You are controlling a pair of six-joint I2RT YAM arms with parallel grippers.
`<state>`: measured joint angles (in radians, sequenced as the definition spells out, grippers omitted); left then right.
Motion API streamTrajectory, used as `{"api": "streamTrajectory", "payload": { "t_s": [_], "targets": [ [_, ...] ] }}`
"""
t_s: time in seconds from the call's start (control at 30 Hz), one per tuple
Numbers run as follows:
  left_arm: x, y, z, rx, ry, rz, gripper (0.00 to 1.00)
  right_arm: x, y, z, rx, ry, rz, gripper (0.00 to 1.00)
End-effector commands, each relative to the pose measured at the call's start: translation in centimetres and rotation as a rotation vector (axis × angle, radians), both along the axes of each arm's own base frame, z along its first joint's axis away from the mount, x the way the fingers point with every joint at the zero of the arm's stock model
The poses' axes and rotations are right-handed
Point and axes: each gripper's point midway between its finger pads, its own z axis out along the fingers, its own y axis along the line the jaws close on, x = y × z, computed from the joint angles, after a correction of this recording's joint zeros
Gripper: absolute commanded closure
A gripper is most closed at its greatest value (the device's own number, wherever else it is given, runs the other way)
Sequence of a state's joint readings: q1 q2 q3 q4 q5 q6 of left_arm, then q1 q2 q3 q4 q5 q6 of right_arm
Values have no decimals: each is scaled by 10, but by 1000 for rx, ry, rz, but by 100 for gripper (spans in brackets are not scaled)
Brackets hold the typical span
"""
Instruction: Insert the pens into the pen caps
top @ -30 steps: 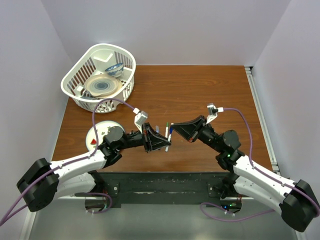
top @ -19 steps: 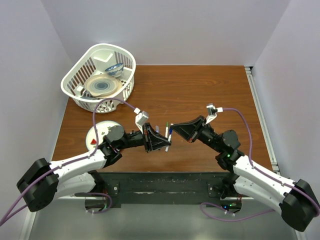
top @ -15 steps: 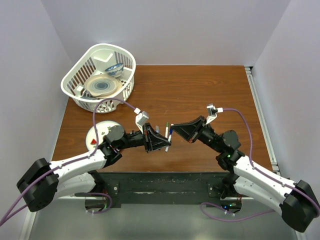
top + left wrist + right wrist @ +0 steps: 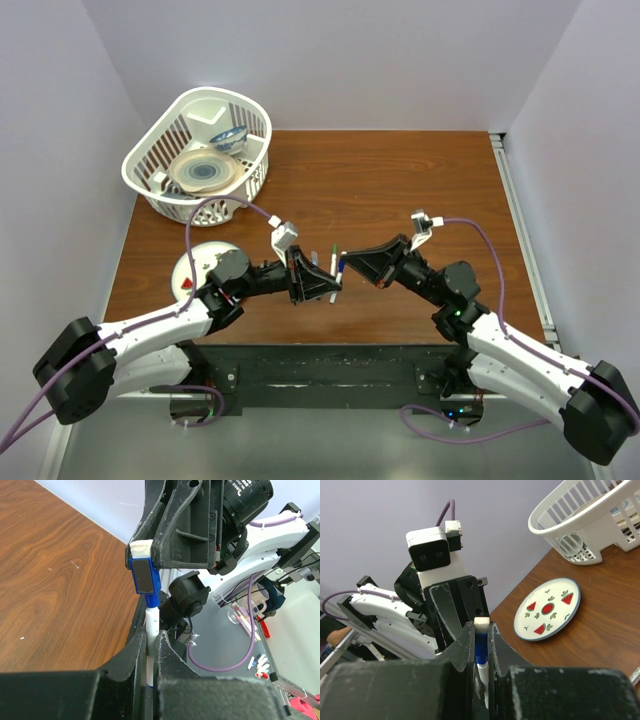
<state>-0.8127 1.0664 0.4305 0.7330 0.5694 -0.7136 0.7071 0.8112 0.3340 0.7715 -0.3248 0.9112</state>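
White pen [image 4: 150, 630] is clamped in left gripper [image 4: 149, 652] and blue cap [image 4: 480, 652] in right gripper [image 4: 481, 640], touching end to end near the table's near edge. Right gripper is shifted slightly left since 1.0 s ago.

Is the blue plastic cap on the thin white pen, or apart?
On, seemingly: blue plastic cap meets thin white pen without gap; seating depth unclear.

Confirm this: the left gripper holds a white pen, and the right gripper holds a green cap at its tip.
Wrong colour: the cap is blue, as the left wrist view shows. The left gripper does hold the white pen, and the right gripper holds the cap.
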Motion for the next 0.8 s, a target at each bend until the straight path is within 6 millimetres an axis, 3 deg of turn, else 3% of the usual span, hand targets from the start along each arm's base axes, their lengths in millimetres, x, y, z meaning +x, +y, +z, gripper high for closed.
{"api": "streamTrajectory", "payload": {
  "t_s": [0.0,0.37,0.53,0.77],
  "targets": [
    [14,1,42,-84,-109,53,100,-9,2,-17,-41,-19,30,100],
    [38,-3,50,-78,-110,105,100,-21,1,-75,-164,64,74,100],
    [44,-8,53,-66,-131,103,100,-34,10,-84,-196,80,179,100],
    [64,-5,51,-31,-178,184,100,-51,11,-114,-256,160,247,100]
  ]
}}
